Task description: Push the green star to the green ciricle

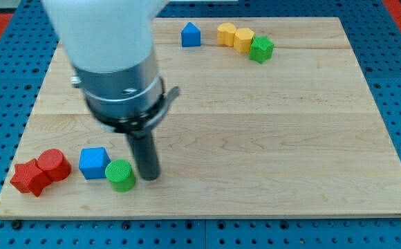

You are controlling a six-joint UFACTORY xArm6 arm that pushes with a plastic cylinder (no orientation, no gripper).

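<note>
My tip (148, 176) rests just right of the green cylinder (120, 175); the rod carries no claw. Left of that cylinder sit the blue cube (93, 162), red cylinder (53, 164) and red star (30, 177). Far toward the view's top right lies the green star (261, 49), touching the yellow blocks (235, 36).

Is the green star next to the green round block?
No, the green star sits at the view's top, the green round block at the bottom.

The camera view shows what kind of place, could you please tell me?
Probably a robotics lab bench: a pale wooden board lies on blue perforated panels, small coloured blocks such as the green cylinder sit scattered, and my tip rests just right of that cylinder.
</note>
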